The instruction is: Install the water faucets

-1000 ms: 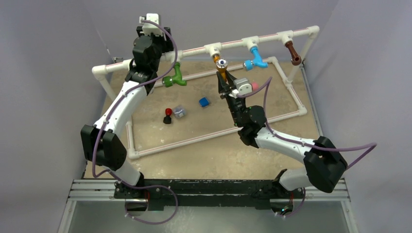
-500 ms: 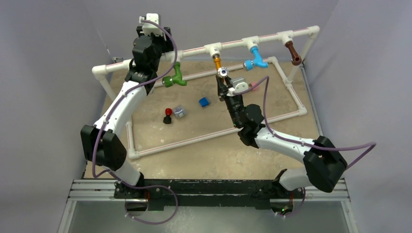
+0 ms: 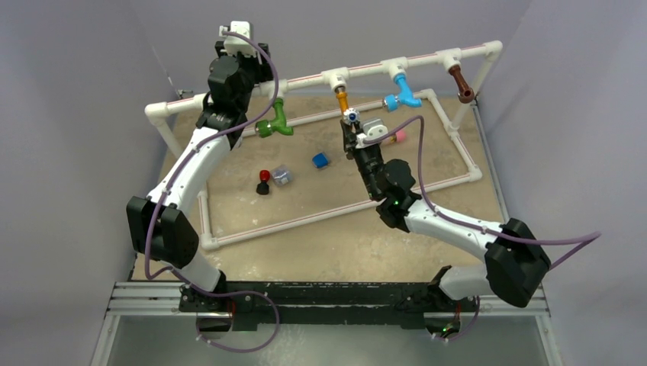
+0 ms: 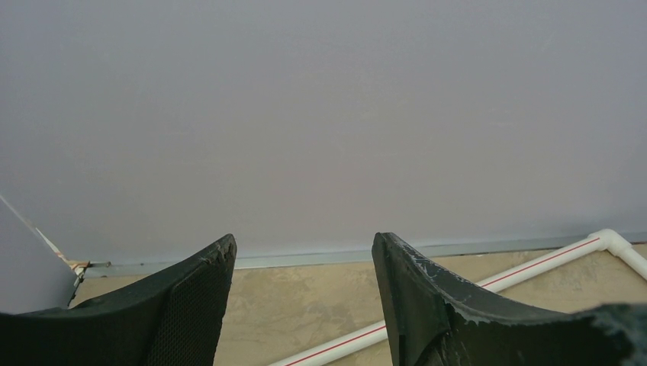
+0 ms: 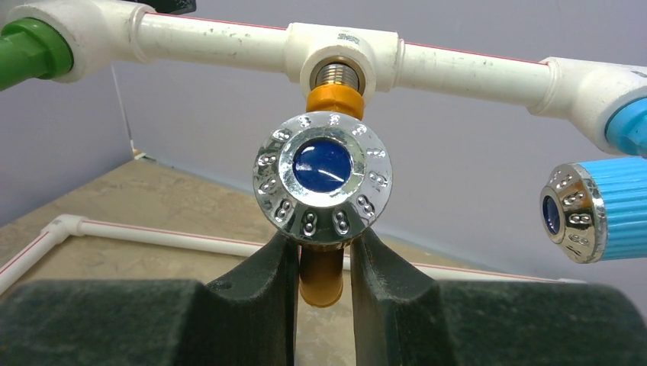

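Right pincer (image 5: 322,244) had shifted lower in frame, clamped on orange faucet (image 5: 333,99) seated in white tee (image 5: 343,42); left pincer (image 4: 304,242), upper left, gaped wide, holding nothing.

There is one green faucet (image 3: 273,125), one orange faucet (image 3: 342,100), one blue faucet (image 3: 402,92) and one brown faucet (image 3: 460,81), four in all; the white tees (image 3: 333,76) number five.

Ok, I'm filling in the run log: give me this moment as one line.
right gripper shut on orange plastic faucet at white pipe tee | left gripper open, empty | green faucet, blue faucet, brown faucet mounted
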